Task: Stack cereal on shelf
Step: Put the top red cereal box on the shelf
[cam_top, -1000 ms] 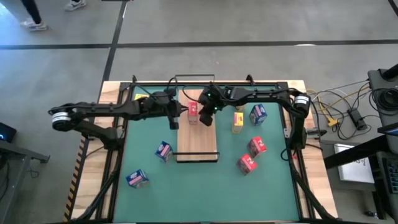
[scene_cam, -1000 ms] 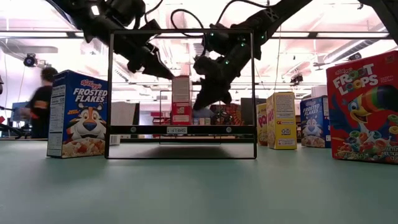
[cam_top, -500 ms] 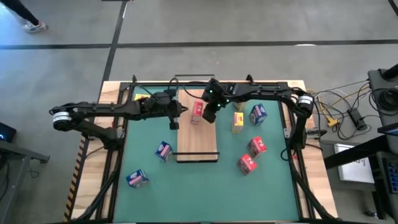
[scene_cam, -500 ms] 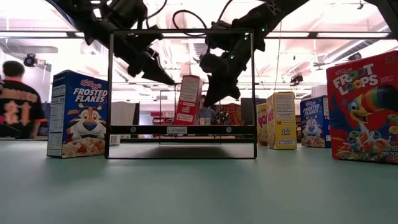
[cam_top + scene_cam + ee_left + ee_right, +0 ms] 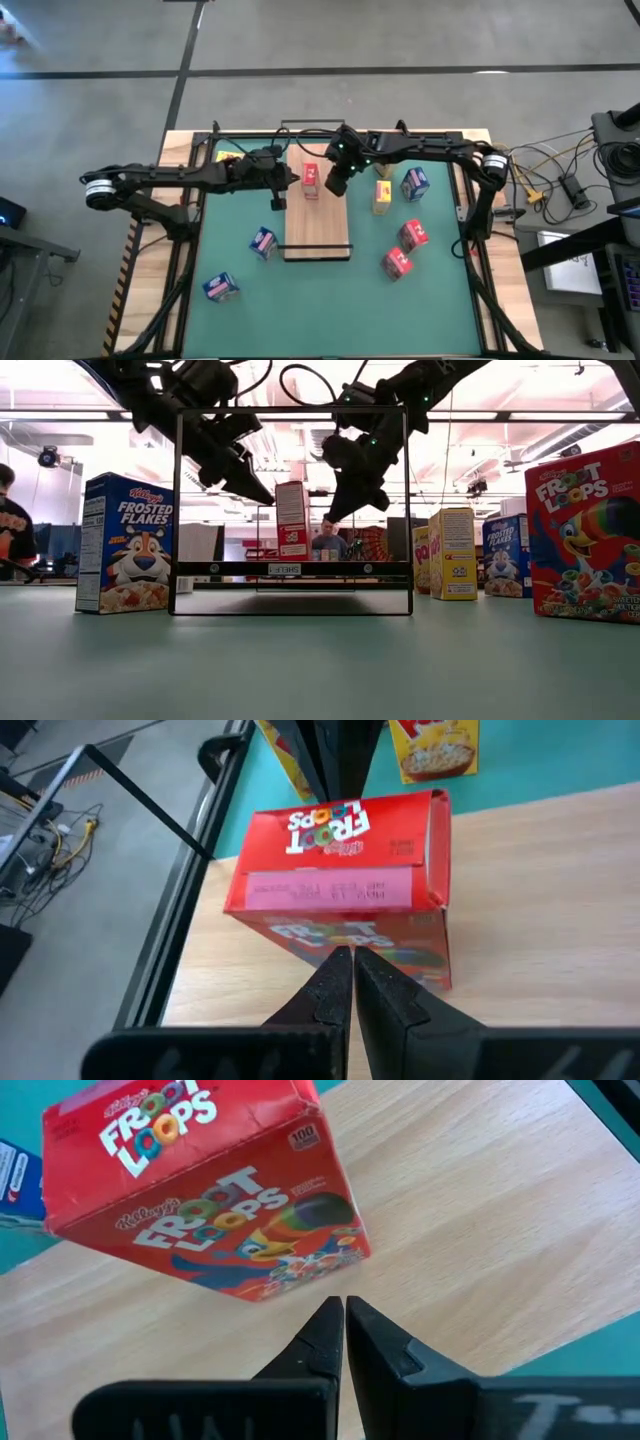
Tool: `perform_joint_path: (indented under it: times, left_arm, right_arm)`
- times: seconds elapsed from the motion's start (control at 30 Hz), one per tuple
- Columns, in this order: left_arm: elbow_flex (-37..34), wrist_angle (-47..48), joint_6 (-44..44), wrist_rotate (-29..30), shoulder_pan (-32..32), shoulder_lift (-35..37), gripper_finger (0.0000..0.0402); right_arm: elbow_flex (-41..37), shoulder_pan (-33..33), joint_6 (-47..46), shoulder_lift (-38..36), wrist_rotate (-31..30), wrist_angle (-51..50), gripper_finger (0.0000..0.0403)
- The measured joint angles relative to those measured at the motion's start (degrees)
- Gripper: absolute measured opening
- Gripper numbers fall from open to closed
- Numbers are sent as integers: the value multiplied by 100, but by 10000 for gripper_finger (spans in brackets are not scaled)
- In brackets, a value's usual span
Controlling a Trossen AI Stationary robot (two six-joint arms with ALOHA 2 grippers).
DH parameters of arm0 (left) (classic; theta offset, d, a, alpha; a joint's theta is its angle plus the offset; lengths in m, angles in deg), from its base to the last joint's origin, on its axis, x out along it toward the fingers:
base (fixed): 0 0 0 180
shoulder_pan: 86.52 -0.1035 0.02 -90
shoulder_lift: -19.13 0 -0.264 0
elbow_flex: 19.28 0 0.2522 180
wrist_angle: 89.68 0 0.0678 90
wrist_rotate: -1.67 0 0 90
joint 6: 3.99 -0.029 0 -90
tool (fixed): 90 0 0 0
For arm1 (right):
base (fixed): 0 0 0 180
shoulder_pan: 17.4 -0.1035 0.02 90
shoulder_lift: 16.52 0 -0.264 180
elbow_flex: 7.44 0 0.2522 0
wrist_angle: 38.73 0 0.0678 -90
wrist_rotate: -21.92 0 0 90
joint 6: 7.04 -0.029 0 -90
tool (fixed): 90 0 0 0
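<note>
A red Froot Loops box (image 5: 311, 180) stands upright on its bottom on the far part of the light-wood shelf (image 5: 318, 228); it also shows in the low view (image 5: 292, 520). My left gripper (image 5: 291, 178) is shut, its tips right at the box's side that faces the table's left (image 5: 345, 935). My right gripper (image 5: 334, 187) is shut and hangs just to the box's right (image 5: 332, 515), a small gap from it. The right wrist view shows the box's printed face (image 5: 200, 1190) above the board. My left gripper's shut fingertips (image 5: 352, 965) stand at the upper part of the red box's side face, slanting down from the table's left. I cannot tell whether they touch it. The box stands upright on the shelf.
A yellow box (image 5: 382, 195) and a blue box (image 5: 415, 183) stand right of the shelf. Two red boxes (image 5: 405, 250) lie nearer on the right. Two blue boxes (image 5: 262, 243) (image 5: 220, 288) are on the left, and a yellow box (image 5: 228, 157) is at the far left. A person shows beyond the table (image 5: 325, 538).
The red box leaned toward the table's right half a second ago and now stands upright again on the shelf. My right gripper has risen and drawn back a little from the box toward the table's right. My left gripper has dipped slightly beside the box.
</note>
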Motion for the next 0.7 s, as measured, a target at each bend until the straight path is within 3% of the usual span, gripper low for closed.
perform_joint_path:
  times: [0.23,0.7]
  left_arm:
    - [0,249,103,0,0,363,0]
    - [-834,59,-284,-4,37,2327,0]
  right_arm:
    - [96,-33,-452,-383,-19,-226,9]
    - [1428,-597,-1998,-313,-159,-399,9]
